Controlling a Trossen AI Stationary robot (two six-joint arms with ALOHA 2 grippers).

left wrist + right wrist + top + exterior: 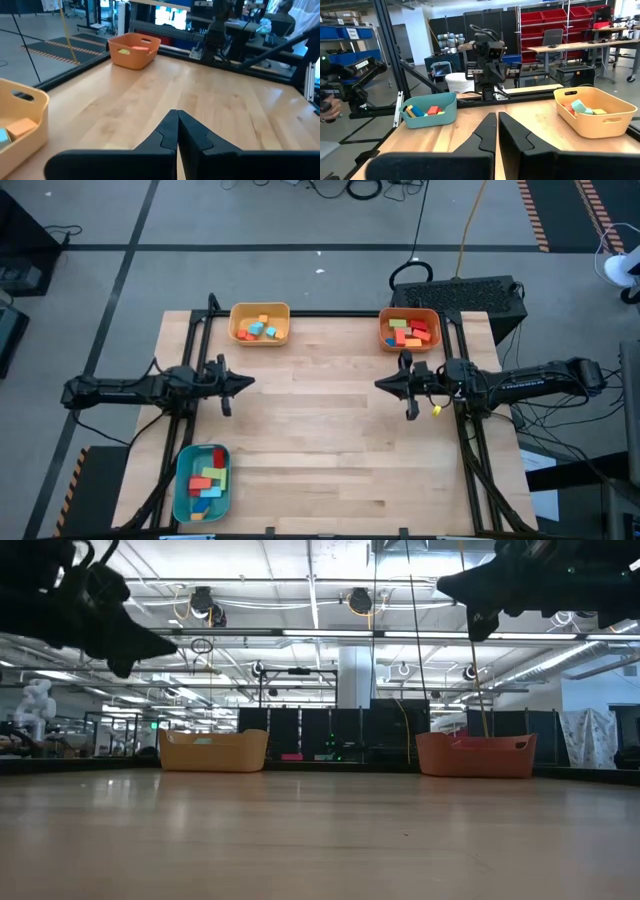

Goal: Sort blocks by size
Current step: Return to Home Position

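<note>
All the blocks lie in three bins. The yellow bin (260, 324) at the far left holds small orange, light blue and red blocks (258, 329). The orange bin (410, 330) at the far right holds red, green and orange blocks (411, 332). The teal bin (202, 481) at the near left holds longer red, green, blue and tan blocks (208, 479). My left gripper (250, 381) is shut and empty above the table's left side. My right gripper (379, 383) is shut and empty above the right side. Both point toward the table's middle.
The wooden tabletop (330, 440) between the two grippers is bare. A dark frame (196, 350) runs along the table's left and right sides. The yellow bin (594, 116) and teal bin (429, 111) show in the right wrist view, with the left arm (489, 55) beyond.
</note>
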